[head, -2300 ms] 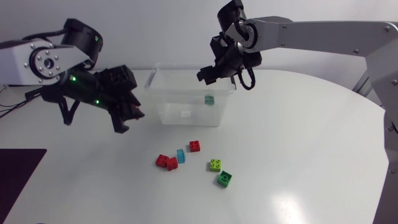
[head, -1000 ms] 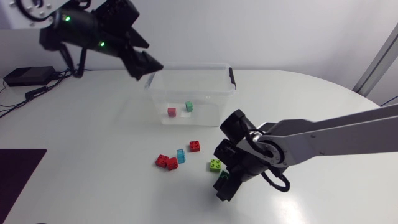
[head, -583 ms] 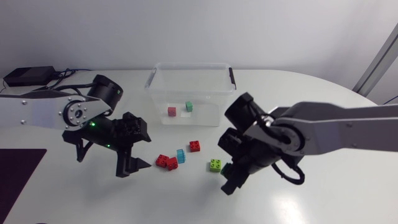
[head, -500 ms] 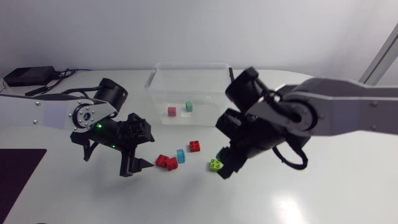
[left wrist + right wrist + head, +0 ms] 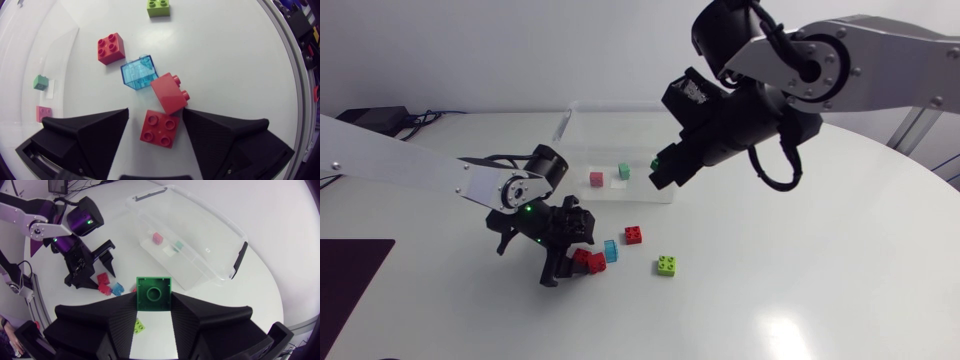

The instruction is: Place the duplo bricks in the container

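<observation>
A white surface (image 5: 840, 260) carries the clear container (image 5: 605, 150), with a pink brick (image 5: 596, 179) and a teal brick (image 5: 624, 171) inside. The right end effector (image 5: 153, 300) pinches a green brick (image 5: 153, 294) — half a second ago low by the lime brick (image 5: 667, 265), now raised beside the container's end. The left end effector (image 5: 155, 120), spread, has slid over the red pair (image 5: 588, 260); one red brick (image 5: 159, 128) lies between its fingers, clear of both. A blue brick (image 5: 611, 250) touches the pair — a third red brick (image 5: 633, 235) sits near.
</observation>
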